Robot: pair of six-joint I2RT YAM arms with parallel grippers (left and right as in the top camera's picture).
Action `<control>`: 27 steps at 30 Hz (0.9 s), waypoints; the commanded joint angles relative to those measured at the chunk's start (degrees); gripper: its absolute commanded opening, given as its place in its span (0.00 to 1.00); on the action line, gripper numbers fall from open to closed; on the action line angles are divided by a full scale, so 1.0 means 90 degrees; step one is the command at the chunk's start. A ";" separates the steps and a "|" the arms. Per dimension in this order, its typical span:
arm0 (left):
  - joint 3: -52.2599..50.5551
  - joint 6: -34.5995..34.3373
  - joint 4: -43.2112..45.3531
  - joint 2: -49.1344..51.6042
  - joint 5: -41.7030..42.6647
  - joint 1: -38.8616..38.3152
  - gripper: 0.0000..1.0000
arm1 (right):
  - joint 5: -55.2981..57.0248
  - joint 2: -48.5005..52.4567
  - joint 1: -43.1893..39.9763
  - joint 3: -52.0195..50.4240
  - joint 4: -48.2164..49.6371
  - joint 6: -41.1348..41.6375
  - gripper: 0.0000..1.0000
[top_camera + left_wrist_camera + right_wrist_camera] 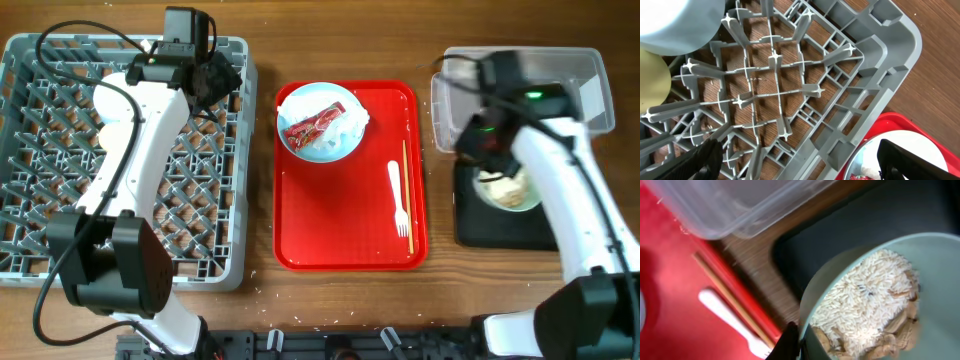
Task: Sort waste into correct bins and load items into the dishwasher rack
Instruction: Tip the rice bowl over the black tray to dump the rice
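Observation:
My right gripper [487,168] is shut on the rim of the mint-green bowl [515,192], which holds rice scraps [865,300] over the black tray [500,236]. One black finger [790,341] lies outside the rim [807,305]. My left gripper [215,76] hangs open over the right edge of the grey dishwasher rack [200,220], with nothing between its fingers [702,160]. The pale blue plate [320,140] on the red tray carries the red-and-white wrapper [312,125] and the white napkin [352,120]. A white fork [398,195] and a wooden chopstick [406,185] lie beside it.
The red serving tray [340,235] sits between the rack and the bins. The clear tub [590,90] stands behind the black tray. In the left wrist view a pale round dish [680,25] and a yellowish round thing [652,85] lie in the rack [855,100].

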 commanded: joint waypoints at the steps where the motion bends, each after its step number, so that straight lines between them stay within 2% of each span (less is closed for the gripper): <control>1: 0.0022 -0.0063 0.0010 0.0005 -0.0104 0.0012 1.00 | -0.1469 -0.0134 -0.1219 -0.0078 0.0277 -0.1421 0.04; 4: 0.0022 -0.0063 0.0010 0.0005 -0.0104 0.0012 1.00 | -0.2963 -0.0134 -0.2565 -0.0595 0.0748 -0.2307 0.04; 6: 0.0022 -0.0063 0.0010 0.0005 -0.0104 0.0010 1.00 | -0.4454 -0.0107 -0.3463 -0.0906 0.0884 -0.3220 0.04; 8: 0.0022 -0.0063 0.0010 0.0005 -0.0104 0.0012 1.00 | -0.5603 -0.0107 -0.4199 -0.1098 0.0942 -0.3643 0.04; 12: 0.0022 -0.0063 0.0010 0.0005 -0.0104 0.0012 1.00 | -0.7176 -0.0107 -0.5039 -0.1474 0.0979 -0.4177 0.04; 16: 0.0022 -0.0063 0.0010 0.0005 -0.0104 0.0012 1.00 | -0.7667 -0.0083 -0.5413 -0.1802 0.1163 -0.4260 0.04; 19: 0.0022 -0.0063 0.0010 0.0005 -0.0104 0.0012 1.00 | -0.8395 -0.0041 -0.5637 -0.1809 0.0702 -0.4350 0.04; 21: 0.0022 -0.0063 0.0010 0.0005 -0.0104 0.0012 1.00 | -0.8155 0.0034 -0.5756 -0.1809 0.1226 -0.3818 0.04; 24: 0.0022 -0.0063 0.0010 0.0005 -0.0104 0.0012 1.00 | -0.8240 0.0413 -0.5848 -0.1809 0.1353 -0.3823 0.04; 27: 0.0022 -0.0063 0.0010 0.0005 -0.0104 0.0010 1.00 | -0.8563 0.0906 -0.5848 -0.1809 0.0901 -0.4252 0.04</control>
